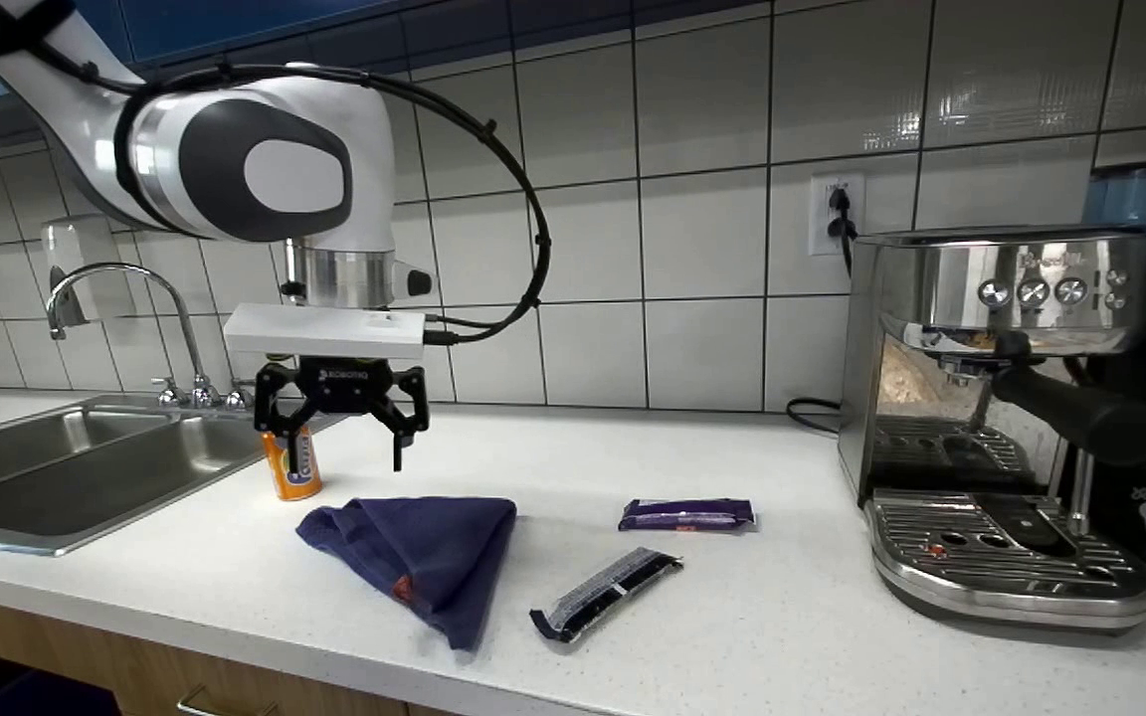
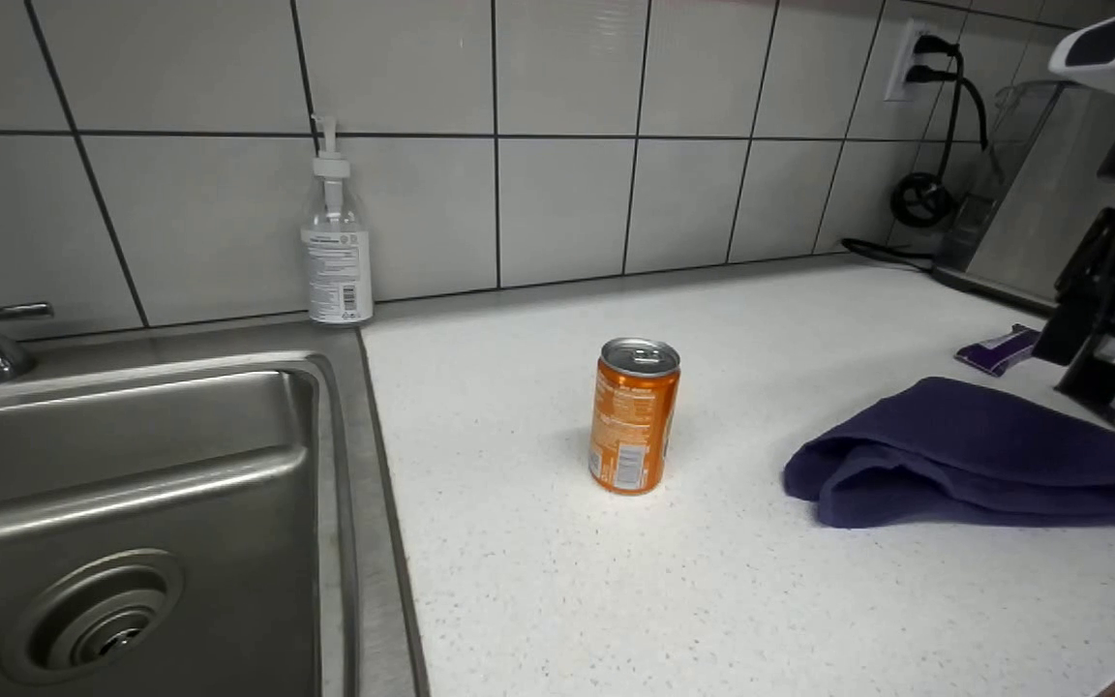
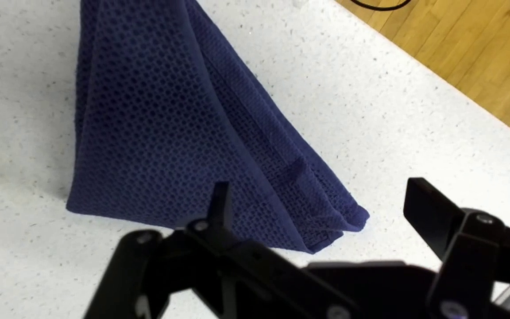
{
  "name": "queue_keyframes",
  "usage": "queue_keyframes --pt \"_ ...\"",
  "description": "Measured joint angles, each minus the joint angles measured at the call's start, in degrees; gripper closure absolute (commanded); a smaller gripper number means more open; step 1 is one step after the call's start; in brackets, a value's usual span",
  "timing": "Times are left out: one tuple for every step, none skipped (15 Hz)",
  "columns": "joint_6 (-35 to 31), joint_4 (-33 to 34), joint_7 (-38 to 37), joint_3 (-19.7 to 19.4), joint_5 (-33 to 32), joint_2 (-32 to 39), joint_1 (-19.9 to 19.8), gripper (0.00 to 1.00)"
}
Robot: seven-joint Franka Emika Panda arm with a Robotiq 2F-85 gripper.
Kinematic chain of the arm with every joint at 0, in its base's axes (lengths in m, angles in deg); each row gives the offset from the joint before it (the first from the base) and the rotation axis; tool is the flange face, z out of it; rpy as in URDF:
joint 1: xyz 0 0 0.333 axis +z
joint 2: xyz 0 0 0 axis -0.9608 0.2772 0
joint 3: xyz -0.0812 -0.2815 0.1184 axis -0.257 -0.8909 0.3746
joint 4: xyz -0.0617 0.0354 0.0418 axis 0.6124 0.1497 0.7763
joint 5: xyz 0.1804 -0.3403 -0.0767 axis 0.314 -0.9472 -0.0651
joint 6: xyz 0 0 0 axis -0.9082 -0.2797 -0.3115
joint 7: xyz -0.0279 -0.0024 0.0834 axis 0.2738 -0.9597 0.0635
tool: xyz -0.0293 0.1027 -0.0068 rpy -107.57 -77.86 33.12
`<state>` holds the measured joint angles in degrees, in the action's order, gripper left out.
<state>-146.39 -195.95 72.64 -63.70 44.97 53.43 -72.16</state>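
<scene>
Can (image 2: 634,421) on the counter (image 2: 538,600) between the sink (image 2: 340,474) and the cloth (image 2: 974,460)

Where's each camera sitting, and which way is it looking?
An exterior view: in front of the counter, facing the tiled wall; the robot's arm and open gripper show.
An exterior view: near the sink, facing that wall past an orange can; bits of arm and gripper show at the picture's right edge.
Wrist view: on the robot's wrist, looking down at a towel; gripper fingers show in the lower half.
Both exterior views show the sink, can and towel.
</scene>
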Motion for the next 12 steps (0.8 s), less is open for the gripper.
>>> queue_keyframes --pt "0.5 0.3 -0.9 0.2 -0.3 0.0 0.0 0.00" --pt "0.7 0.4 -1.9 0.5 -0.8 0.0 0.0 0.00" --pt "0.8 0.6 -2.8 0.7 -1.2 0.0 0.0 0.00" --pt "0.9 0.6 -3.5 1.0 -1.6 0.1 0.0 0.00" --pt "1.0 0.7 -4.1 1.2 -1.9 0.1 0.0 0.00" --pt "1.0 0.7 -4.4 1.3 -2.0 0.2 0.1 0.00" --pt "1.0 0.7 -4.4 1.3 -2.0 0.3 0.1 0.00" --pt "1.0 0.7 -4.4 1.4 -2.0 0.3 0.1 0.00" --pt "1.0 0.7 -4.4 1.4 -2.0 0.3 0.1 0.00" --pt "1.0 0.7 -4.4 1.4 -2.0 0.3 0.1 0.00" --pt "1.0 0.7 -4.5 1.4 -2.0 0.3 0.1 0.00" --pt "1.0 0.7 -4.5 1.4 -2.0 0.3 0.1 0.00"
